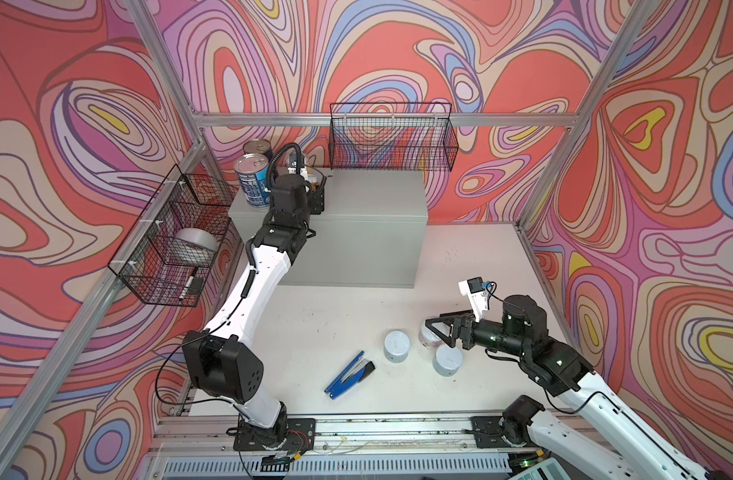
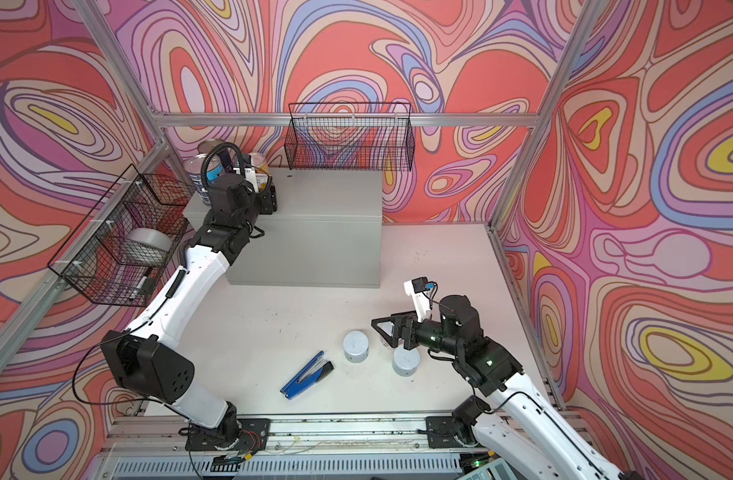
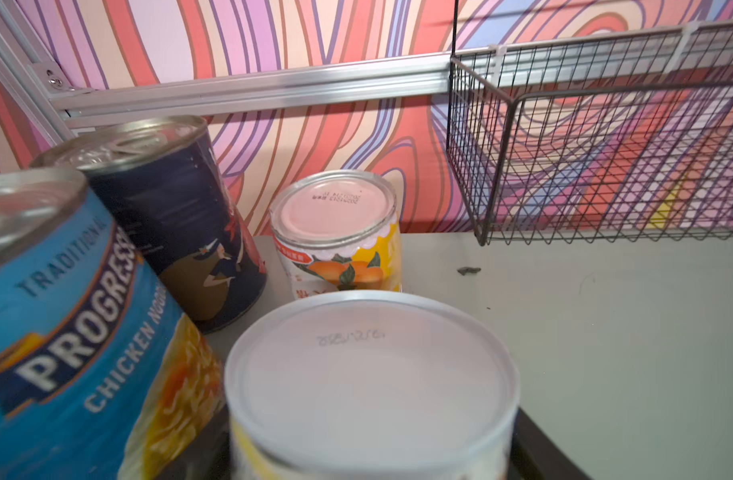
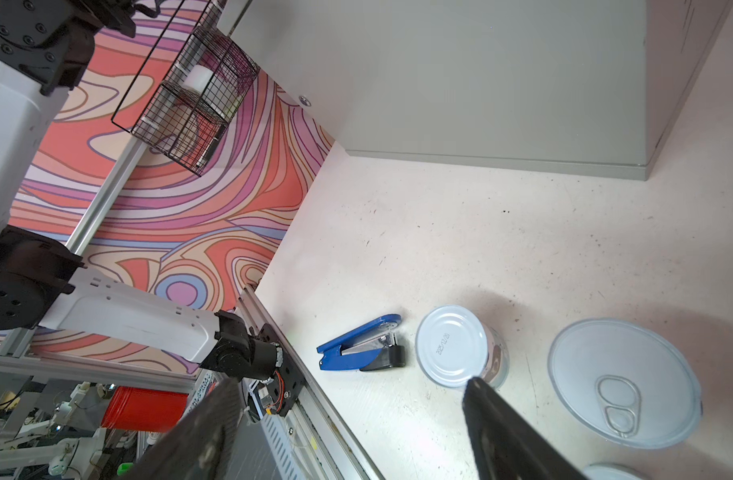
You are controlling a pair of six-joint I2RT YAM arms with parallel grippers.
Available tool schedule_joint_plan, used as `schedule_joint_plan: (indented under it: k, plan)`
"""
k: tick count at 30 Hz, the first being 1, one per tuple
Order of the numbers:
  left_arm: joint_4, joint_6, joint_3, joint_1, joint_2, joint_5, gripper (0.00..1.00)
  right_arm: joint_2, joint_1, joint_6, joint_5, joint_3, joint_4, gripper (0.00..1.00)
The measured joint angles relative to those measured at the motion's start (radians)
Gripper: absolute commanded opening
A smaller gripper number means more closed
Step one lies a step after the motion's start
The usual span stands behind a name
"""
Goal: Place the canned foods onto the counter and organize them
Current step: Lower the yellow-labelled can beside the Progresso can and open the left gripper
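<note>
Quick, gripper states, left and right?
Left gripper: closed on the white-lidded can.
Right gripper: open, holding nothing.

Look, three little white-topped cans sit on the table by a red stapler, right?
Not quite. The stapler is blue, not red, as both top views show. The three little white-topped cans do sit on the table by it.
</note>
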Motion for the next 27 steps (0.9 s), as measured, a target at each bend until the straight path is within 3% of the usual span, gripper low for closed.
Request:
schedule_joint_plan:
  k: [8, 18, 21, 23, 27]
  plan:
    - [0.148, 0.053, -0.074, 0.000, 0.002, -0.034, 0.57, 0.006, 0.000, 0.006, 0.000, -0.008, -0.002, 0.86]
    - [0.345, 0.100, -0.152, 0.000, 0.024, -0.099, 0.64, 0.017, 0.000, 0.006, 0.000, -0.008, -0.003, 0.86]
    - [0.395, 0.102, -0.165, 0.001, 0.036, -0.114, 0.76, 0.016, 0.000, 0.006, 0.000, -0.008, -0.006, 0.86]
    - [0.418, 0.103, -0.173, 0.003, 0.040, -0.122, 0.97, 0.014, 0.000, 0.006, 0.001, -0.008, -0.010, 0.86]
    - [0.463, 0.087, -0.197, 0.008, 0.039, -0.139, 1.00, 0.009, 0.000, 0.006, 0.003, -0.008, -0.011, 0.86]
